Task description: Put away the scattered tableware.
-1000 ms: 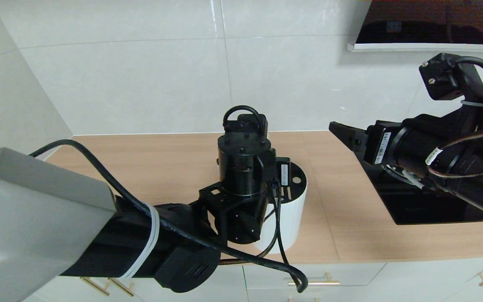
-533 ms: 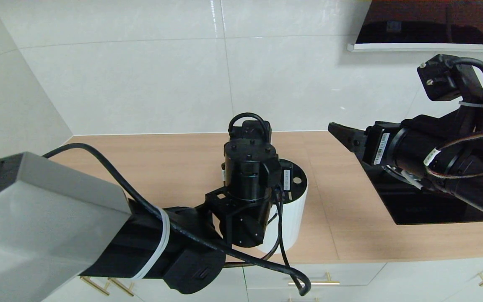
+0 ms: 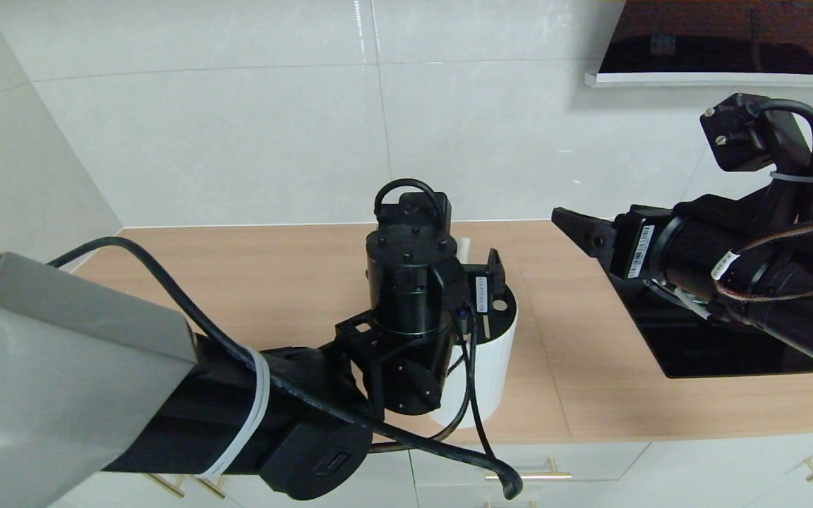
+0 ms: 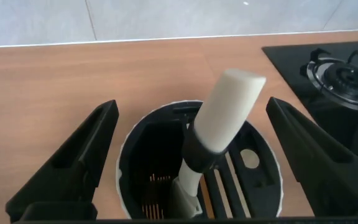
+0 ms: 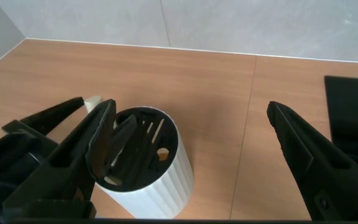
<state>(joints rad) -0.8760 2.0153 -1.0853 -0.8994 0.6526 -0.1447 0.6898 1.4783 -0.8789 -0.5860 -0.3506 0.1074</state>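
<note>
**Holder.** The white ribbed holder (image 3: 491, 367) stands upright on the wooden counter (image 3: 272, 282), near the front edge. It sits left of the black cooktop (image 3: 696, 346) and apart from it. A black insert (image 4: 148, 155) with several slots and one round hole (image 4: 248, 158) closes the top. Wood-coloured ends (image 4: 157, 182) show deep in one compartment; what they are cannot be told.

**Utensil.** One utensil (image 4: 229, 112) stands in the holder. It has a white handle and a black collar. The lower end sits in a slot near the middle of the insert. The handle is tilted and rises above the rim. The working end is hidden inside the holder.

**Left tool.** The left tool (image 4: 191, 109) hangs directly above the holder, pointing forward, nearly level. Its jaws are spread wide, one on each side of the holder's top. The utensil handle rises between them and touches neither finger. The tool holds nothing.

**Right tool.** The right tool (image 5: 190, 107) is held in the air to the right of the holder, above the near-left part of the cooktop. It is well apart from the holder and points toward it. Its jaws are spread wide and carry nothing.

**Surroundings.** A pale tiled wall (image 3: 237, 141) backs the counter. White drawers with a gold handle (image 3: 526, 476) sit below the front edge.
</note>
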